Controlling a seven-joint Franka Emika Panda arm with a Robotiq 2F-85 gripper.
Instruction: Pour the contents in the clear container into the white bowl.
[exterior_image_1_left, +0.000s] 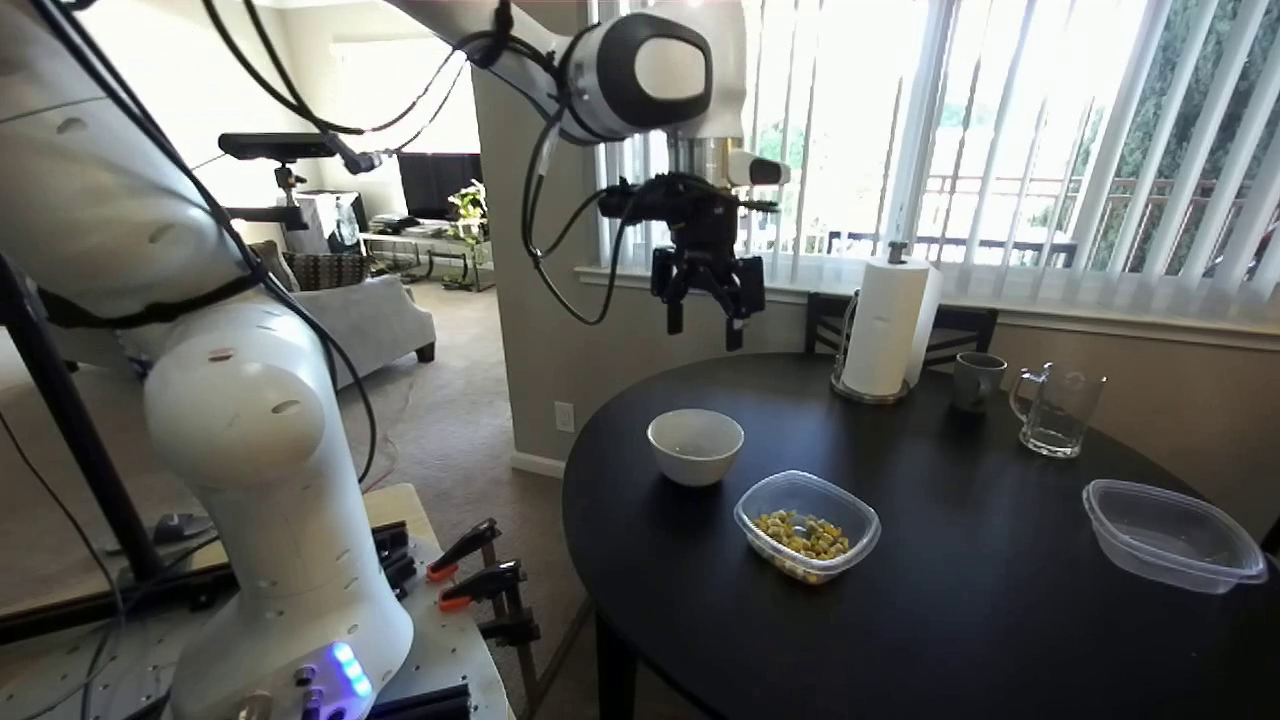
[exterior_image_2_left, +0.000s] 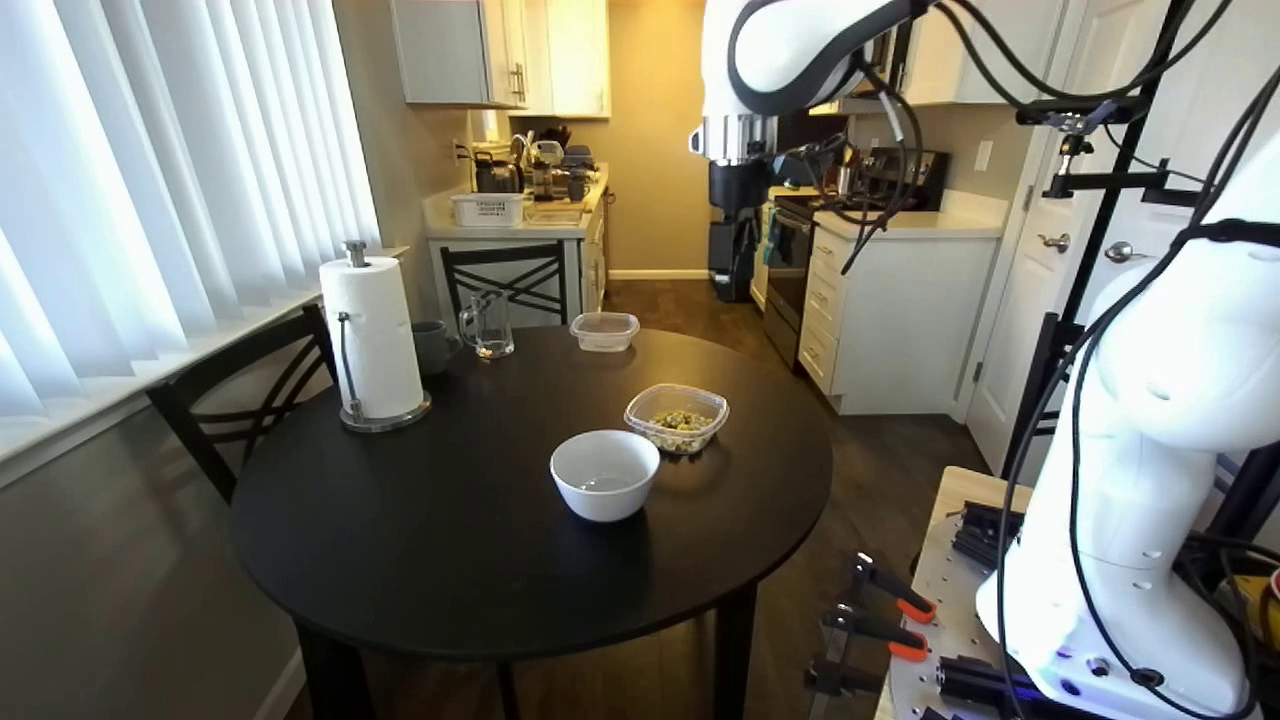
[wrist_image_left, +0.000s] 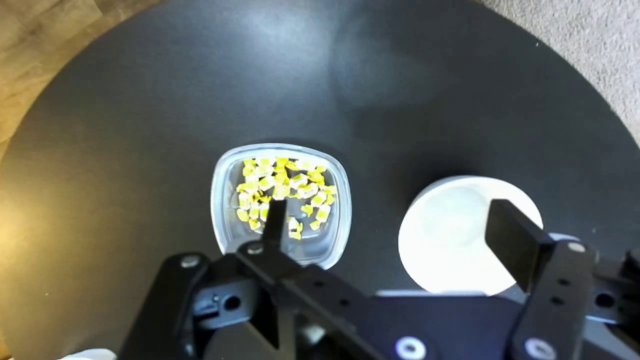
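Note:
The clear container (exterior_image_1_left: 800, 488) stands upright on the dark round table, and also shows in an exterior view (exterior_image_2_left: 640, 415) and the wrist view (wrist_image_left: 343, 210). The contents (exterior_image_1_left: 803, 537), yellowish loose bits, lie inside it; they show in the wrist view (wrist_image_left: 280, 182) too. The white bowl (exterior_image_1_left: 695, 462) stands beside it, apart from it, and looks empty in an exterior view (exterior_image_2_left: 603, 495) and the wrist view (wrist_image_left: 450, 235). My gripper (exterior_image_1_left: 706, 335) is open and empty, high above the table. In the wrist view its fingers (wrist_image_left: 388, 212) partly cover container and bowl.
A wider, flatter clear container (exterior_image_1_left: 1170, 545) stands near the table's edge. A glass mug (exterior_image_1_left: 1058, 420), a grey mug (exterior_image_1_left: 977, 380) and a paper towel roll (exterior_image_1_left: 882, 325) on a stand are on the dark table (exterior_image_2_left: 430, 560). Chairs (exterior_image_2_left: 505, 275) stand around it.

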